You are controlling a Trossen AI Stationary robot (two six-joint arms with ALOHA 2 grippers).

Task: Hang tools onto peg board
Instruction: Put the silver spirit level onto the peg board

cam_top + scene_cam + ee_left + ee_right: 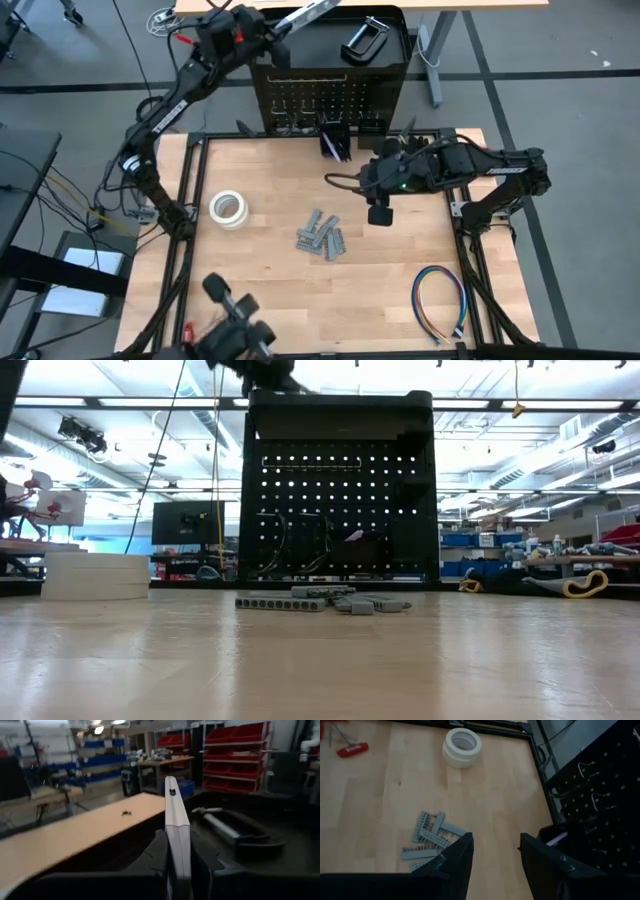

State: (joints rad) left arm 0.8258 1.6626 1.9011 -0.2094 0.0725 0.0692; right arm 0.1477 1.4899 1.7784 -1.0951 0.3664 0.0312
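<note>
The left gripper (283, 32) is raised over the top tray of the peg board (330, 100), its fingers (159, 855) clamped on a silver bar (176, 827) that points out over the tray. A black C-clamp (364, 40) lies in that tray, beside the bar's far end. The right gripper (380, 214) hangs over the table (280, 290) in front of the board, fingers (457, 857) apart and holding nothing. Below it, grey metal pieces (320, 236) lie in a loose pile near the table's middle. White tape rolls (228, 208) sit stacked to the left of the pile. A red-handled tool (352, 750) lies near the table's front left corner. A multicoloured wire loop (441, 303) rests at the front right. The board stands upright at the table's back edge, with a small bin (335, 142) on its face holding dark pens.
</note>
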